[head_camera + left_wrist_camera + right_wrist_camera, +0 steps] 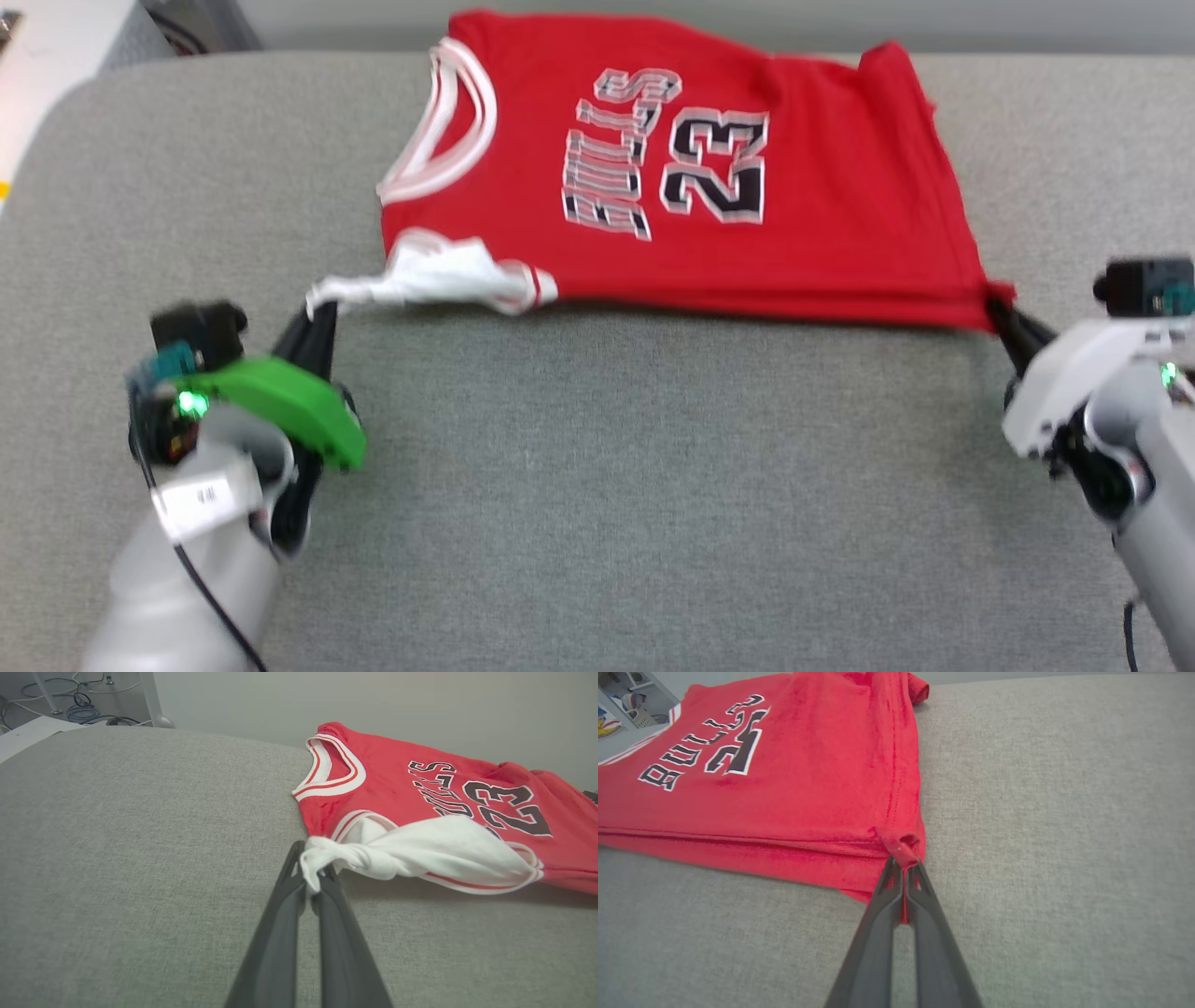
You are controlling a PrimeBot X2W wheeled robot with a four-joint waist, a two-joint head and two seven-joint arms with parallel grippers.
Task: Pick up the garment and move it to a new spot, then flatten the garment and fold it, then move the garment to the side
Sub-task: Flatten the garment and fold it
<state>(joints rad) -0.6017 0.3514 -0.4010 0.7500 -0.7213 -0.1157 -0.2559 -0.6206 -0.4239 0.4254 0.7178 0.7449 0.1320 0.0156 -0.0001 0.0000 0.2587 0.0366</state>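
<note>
The garment [672, 187] is a red shirt printed "BULLS 23", lying across the far middle of the grey surface, with its white-trimmed collar at the left. My left gripper [322, 313] is shut on the bunched white sleeve [420, 851], which is stretched out to the left of the body. In the left wrist view the cloth sits pinched between the left gripper's [310, 877] tips. My right gripper [999, 313] is shut on the red hem corner [903, 847] at the near right, and the right gripper [903, 870] holds that edge slightly lifted.
The grey cushioned surface [597, 485] spreads wide in front of the shirt and to its right. Its rounded far-left corner drops off toward a pale floor with cables [79, 709]. A plain wall runs behind the far edge.
</note>
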